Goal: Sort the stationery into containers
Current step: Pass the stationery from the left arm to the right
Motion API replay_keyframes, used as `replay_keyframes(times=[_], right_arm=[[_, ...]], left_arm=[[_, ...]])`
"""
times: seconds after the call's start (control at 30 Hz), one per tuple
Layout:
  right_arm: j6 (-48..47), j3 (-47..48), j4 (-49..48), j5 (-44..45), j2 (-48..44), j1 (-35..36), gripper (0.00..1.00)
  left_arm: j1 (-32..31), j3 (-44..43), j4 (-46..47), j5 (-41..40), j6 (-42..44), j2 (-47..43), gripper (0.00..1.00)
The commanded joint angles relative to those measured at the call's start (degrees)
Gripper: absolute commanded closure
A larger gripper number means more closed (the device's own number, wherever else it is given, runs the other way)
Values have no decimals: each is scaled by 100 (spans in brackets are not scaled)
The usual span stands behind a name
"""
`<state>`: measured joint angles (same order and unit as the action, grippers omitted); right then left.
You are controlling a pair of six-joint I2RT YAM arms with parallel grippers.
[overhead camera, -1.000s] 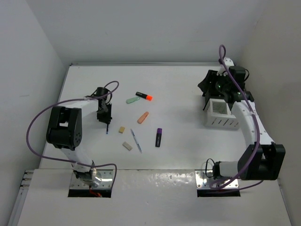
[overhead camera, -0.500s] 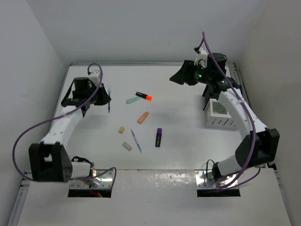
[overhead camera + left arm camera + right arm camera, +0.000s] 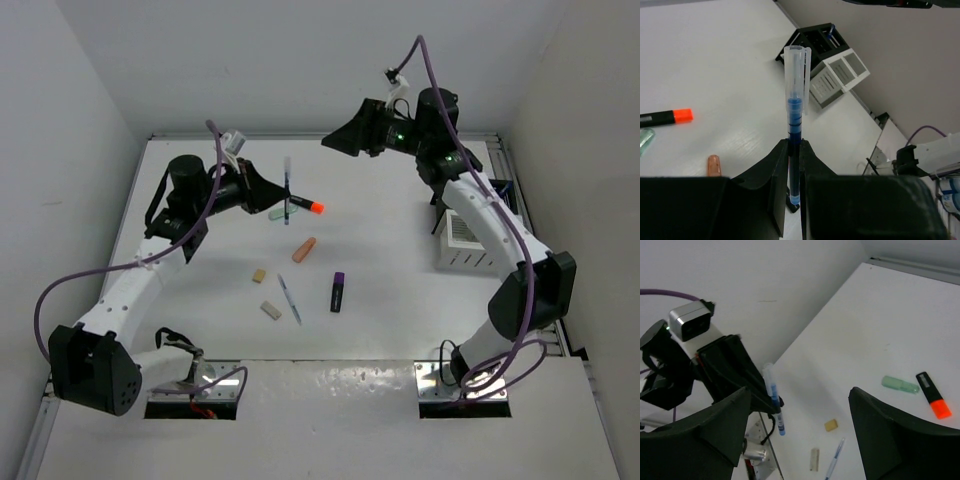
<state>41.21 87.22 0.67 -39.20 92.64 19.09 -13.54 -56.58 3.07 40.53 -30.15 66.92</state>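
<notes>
My left gripper [image 3: 270, 190] is shut on a thin blue pen [image 3: 287, 183] and holds it upright in the air above the back-left of the table; the pen stands between the jaws in the left wrist view [image 3: 795, 112]. My right gripper [image 3: 338, 140] is open and empty, raised high at the back centre. On the table lie an orange-tipped black highlighter [image 3: 306, 205], a mint green one [image 3: 277, 214], an orange one [image 3: 304, 249], a purple-black one [image 3: 338, 291], a second blue pen [image 3: 289, 299] and two beige erasers [image 3: 259, 274] [image 3: 270, 310].
The white slatted box [image 3: 468, 245] stands at the right, with the black organiser [image 3: 817, 42] just behind it, mostly hidden by the right arm in the top view. Grey walls close in the table on the left, back and right.
My left arm has lifted the blue pen off the left of the table and swung it right and up. My right arm has risen from the box and swung left toward the centre.
</notes>
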Motion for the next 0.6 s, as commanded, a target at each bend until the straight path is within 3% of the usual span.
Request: replay_keyframes(times=[0.0,0.33,0.53,0.57], right_arm=[[-25,225,-409,-289,78,217,22],[-228,304,-225,-220,412,807,25],[-157,304,-295,-228,509,930,45],[-157,304,-295,-228,509,938,61]], left_arm=[[-105,-362,528,403,-457,76,93],[-342,-389,545,403,-474,190,93],[-369,-398,440,359,-430,199,93],[-386,-389,440,350,-421,199,93]])
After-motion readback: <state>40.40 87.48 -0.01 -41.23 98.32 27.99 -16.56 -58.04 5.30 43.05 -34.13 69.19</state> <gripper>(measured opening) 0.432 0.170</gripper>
